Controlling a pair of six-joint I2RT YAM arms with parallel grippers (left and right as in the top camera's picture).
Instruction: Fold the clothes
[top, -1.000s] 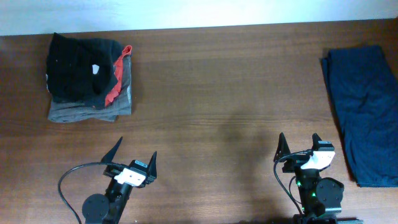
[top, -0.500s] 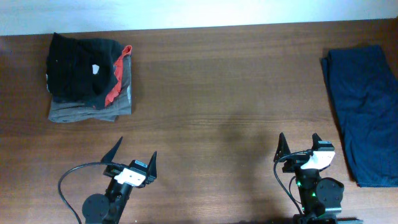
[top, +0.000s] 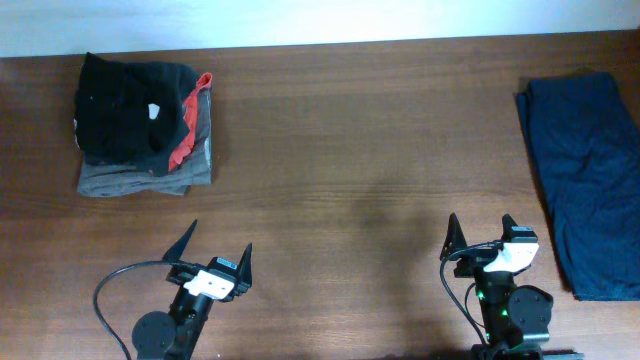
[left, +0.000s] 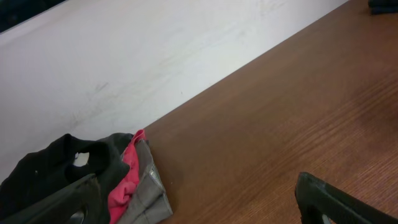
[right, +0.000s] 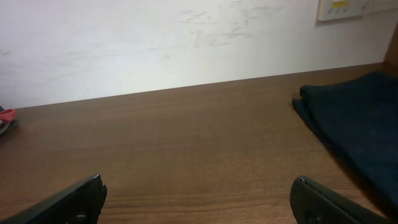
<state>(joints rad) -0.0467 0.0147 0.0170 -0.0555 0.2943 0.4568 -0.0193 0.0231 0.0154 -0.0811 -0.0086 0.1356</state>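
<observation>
A stack of folded clothes (top: 140, 125) lies at the far left of the table: a black garment on top, a red one and a grey one below. It also shows in the left wrist view (left: 93, 180). A dark blue garment (top: 590, 170) lies spread flat along the right edge, and shows in the right wrist view (right: 354, 124). My left gripper (top: 218, 243) is open and empty near the front edge, left of centre. My right gripper (top: 480, 228) is open and empty near the front edge, right of centre. Neither touches any cloth.
The brown wooden table (top: 350, 150) stretches between the stack and the blue garment. A white wall (right: 155, 43) runs along the far edge. A black cable (top: 110, 290) loops beside the left arm's base.
</observation>
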